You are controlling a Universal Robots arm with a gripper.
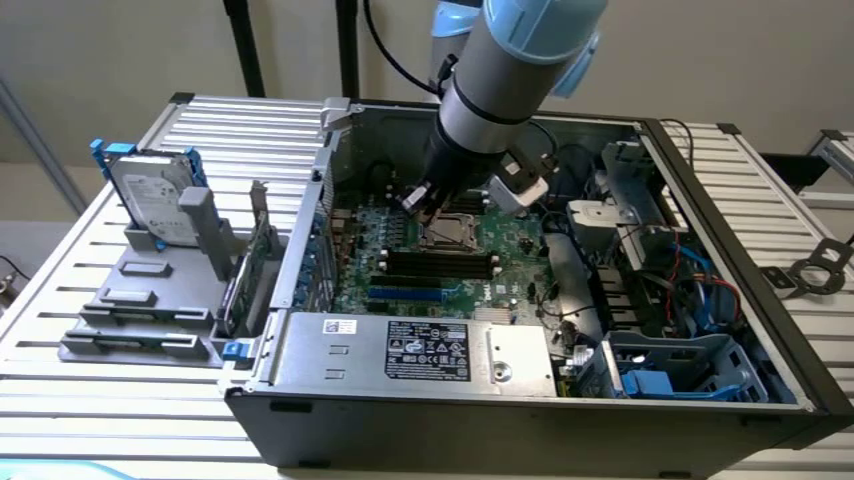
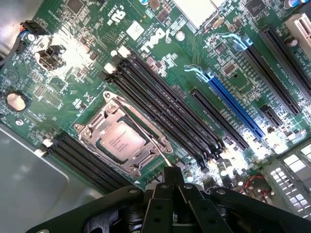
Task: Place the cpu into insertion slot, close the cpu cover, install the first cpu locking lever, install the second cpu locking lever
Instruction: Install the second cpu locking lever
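The cpu (image 2: 121, 141), a silvery-grey square with printed text, lies flat in its socket on the green motherboard (image 2: 73, 43). The cpu cover (image 2: 91, 132), a thin silver frame, lies shut around it. A thin metal locking lever (image 2: 159, 147) runs along one side of the socket, ending at a small handle. My gripper (image 2: 172, 171) hangs just above that handle, its black fingers (image 2: 165, 194) pressed together with nothing visible between them. In the exterior view the gripper (image 1: 447, 205) hovers inside the open case, right over the socket (image 1: 454, 236).
Black memory slots (image 2: 160, 107) and a blue expansion slot (image 2: 233, 99) flank the socket. A silver labelled power supply (image 1: 414, 350) fills the case front. Cables and a blue bracket (image 1: 694, 300) crowd the exterior view's right. A hard drive (image 1: 150, 192) stands outside on the left.
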